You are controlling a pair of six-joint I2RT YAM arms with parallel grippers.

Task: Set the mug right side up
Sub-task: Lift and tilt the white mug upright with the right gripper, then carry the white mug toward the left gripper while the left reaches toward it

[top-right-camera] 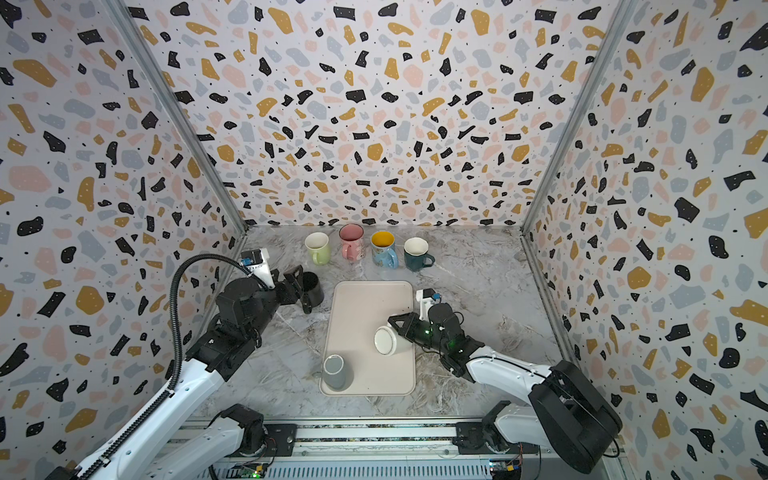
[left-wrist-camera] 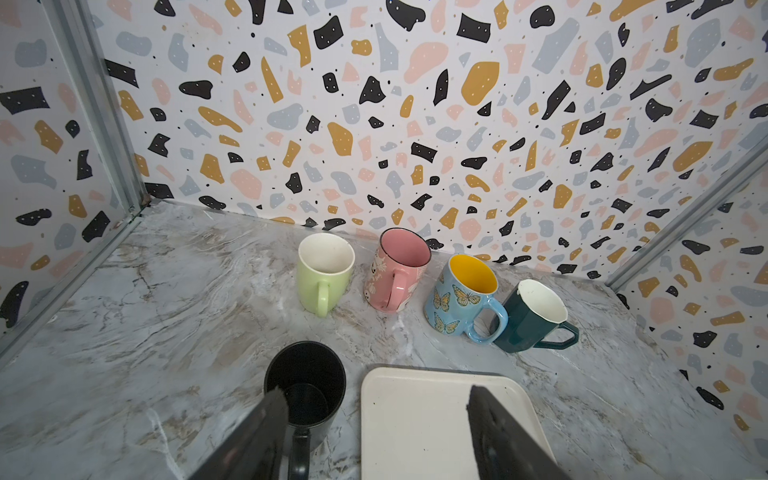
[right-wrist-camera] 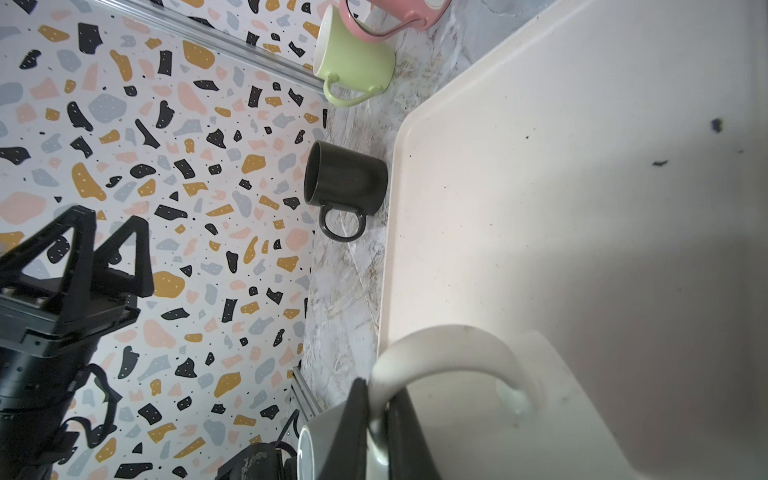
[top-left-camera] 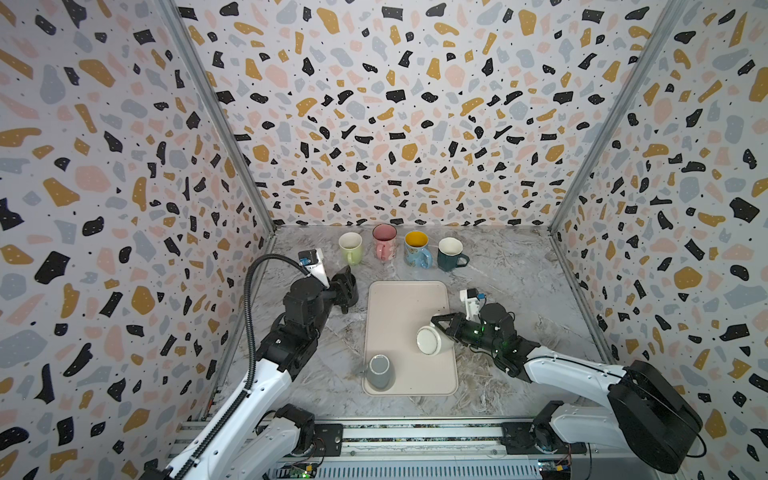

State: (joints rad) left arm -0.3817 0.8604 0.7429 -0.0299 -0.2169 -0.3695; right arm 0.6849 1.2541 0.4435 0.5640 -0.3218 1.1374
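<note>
Left gripper (left-wrist-camera: 376, 394) jaws spread wide, holding nothing. It hangs over the marble table (top-left-camera: 519, 291) on the left side, near the tray's far left corner. In the left wrist view one finger (left-wrist-camera: 266, 419) overlaps the black mug (left-wrist-camera: 311, 370) and the other sits over the tray. The right wrist view shows this gripper higher than the black mug and clear of it. Black mug upright on the table, just left of the tray's far left corner, handle toward the near side. Far row along the back wall, all upright, mouths up, handles toward the near side or the right: green mug (top-left-camera: 350, 248), pink mug (top-left-camera: 384, 242), blue butterfly mug (top-left-camera: 417, 249) with a yellow inside, dark teal mug (top-left-camera: 451, 254) with a white inside. Cream tray (top-left-camera: 399, 303) mid-table, long side running near to far. Grey mug (top-left-camera: 380, 372) stands on the tray's near left corner, flat grey end up, looks bottom-up, handle to the left. White mug (top-left-camera: 429, 340), the one being turned, is over the tray's right half, tipped on its side with one round end facing left and up. Can't tell if it touches the tray. Right gripper (right-wrist-camera: 379, 390) comes in from the right, fingers pressed together on the white mug's handle, pinch clear in the right wrist view.
</note>
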